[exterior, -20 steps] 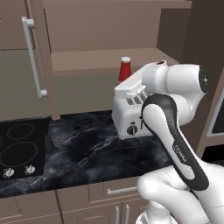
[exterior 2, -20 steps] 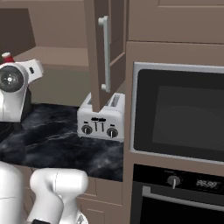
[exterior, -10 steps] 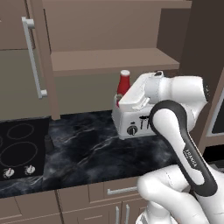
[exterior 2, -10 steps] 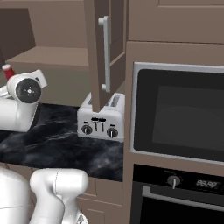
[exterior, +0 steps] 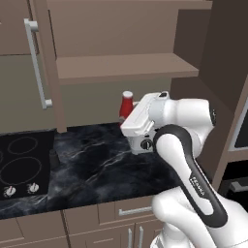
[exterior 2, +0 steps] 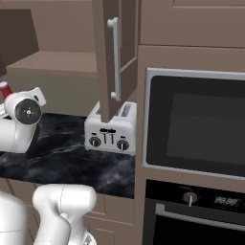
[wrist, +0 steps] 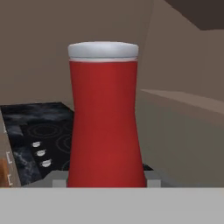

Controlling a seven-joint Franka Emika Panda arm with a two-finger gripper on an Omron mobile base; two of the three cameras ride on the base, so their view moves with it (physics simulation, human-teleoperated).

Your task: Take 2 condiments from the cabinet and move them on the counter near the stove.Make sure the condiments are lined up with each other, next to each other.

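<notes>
My gripper [exterior: 130, 120] is shut on the slim red bottle [exterior: 127, 103], holding it upright above the black marble counter [exterior: 104, 162], below the cabinet shelf [exterior: 126, 66]. In the hand view the red bottle [wrist: 105, 118] stands between my fingertips [wrist: 58, 177], with the stove [wrist: 46, 133] behind it at lower left. The bottle's cap [exterior 2: 5, 89] peeks over the hand at the left edge of the right base view. The small dark shaker [exterior: 53, 157] stands on the counter right beside the stove [exterior: 19, 164]. The cabinet door [exterior: 42, 63] hangs open.
A silver toaster [exterior 2: 111, 129] sits on the counter to the right of my hand, under a second open door [exterior 2: 112, 57]. A built-in microwave [exterior 2: 196, 124] and oven [exterior 2: 191, 210] wall off the right. Drawers [exterior: 126, 212] run below the counter edge.
My hand has carried the red bottle down and to the left, away from the shelf and the toaster, toward the counter. The shaker has not moved.
</notes>
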